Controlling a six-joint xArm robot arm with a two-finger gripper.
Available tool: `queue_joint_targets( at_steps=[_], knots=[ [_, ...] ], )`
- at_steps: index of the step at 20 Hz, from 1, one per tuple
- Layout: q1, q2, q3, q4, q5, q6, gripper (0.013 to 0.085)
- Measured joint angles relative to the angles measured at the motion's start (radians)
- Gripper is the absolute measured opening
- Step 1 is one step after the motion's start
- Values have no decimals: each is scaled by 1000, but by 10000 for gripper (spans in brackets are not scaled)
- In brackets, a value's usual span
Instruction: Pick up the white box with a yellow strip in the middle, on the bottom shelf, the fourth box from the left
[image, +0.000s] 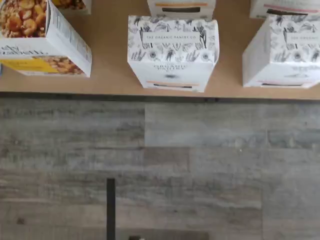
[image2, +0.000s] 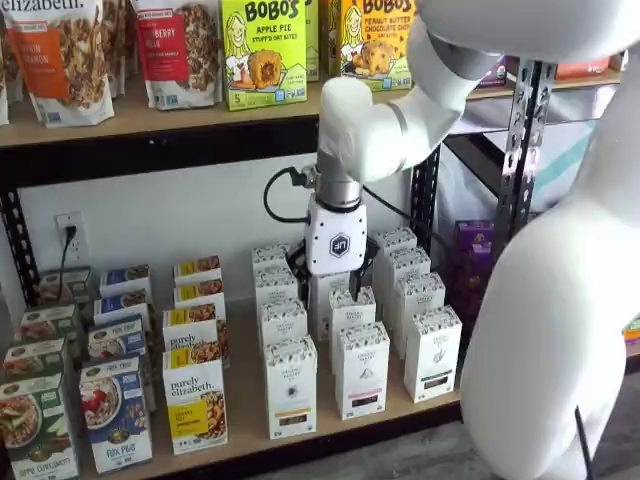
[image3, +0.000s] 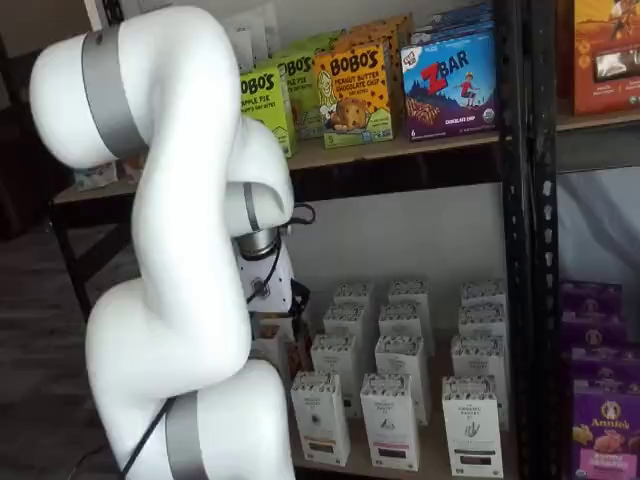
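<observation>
The white box (image2: 291, 385) stands at the front of its column on the bottom shelf (image2: 240, 425), a thin yellow-orange strip across its face. The wrist view looks down on its patterned top (image: 172, 42) near the board's (image: 110, 60) front edge. It also appears in a shelf view as the front white box (image3: 320, 415). My gripper (image2: 333, 280) hangs from the white arm out in front of the shelf, clear of the box. Its black fingers (image2: 299, 263) stand apart, open, with nothing between them. In a shelf view the arm hides part of the gripper body (image3: 272, 285).
A pink-strip white carton (image: 282, 50) stands right beside the white box, with more of them behind (image2: 360, 368). On its other side is a yellow-and-white purely elizabeth box (image2: 195, 405). Black uprights (image2: 520, 150) frame the shelves. Grey plank floor (image: 160, 165) lies before the shelf.
</observation>
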Motion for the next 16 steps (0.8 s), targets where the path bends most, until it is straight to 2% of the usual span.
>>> queue_joint_targets(
  at_steps=[3,5,8,16],
  knots=[
    [-1,70,-17,12,-57,-12,850],
    [1,113,-35,1,-78,-2,850],
    [5,171,-61,17,-97,-12,850],
    [22,324,-126,-16,-167,32,850]
  ],
)
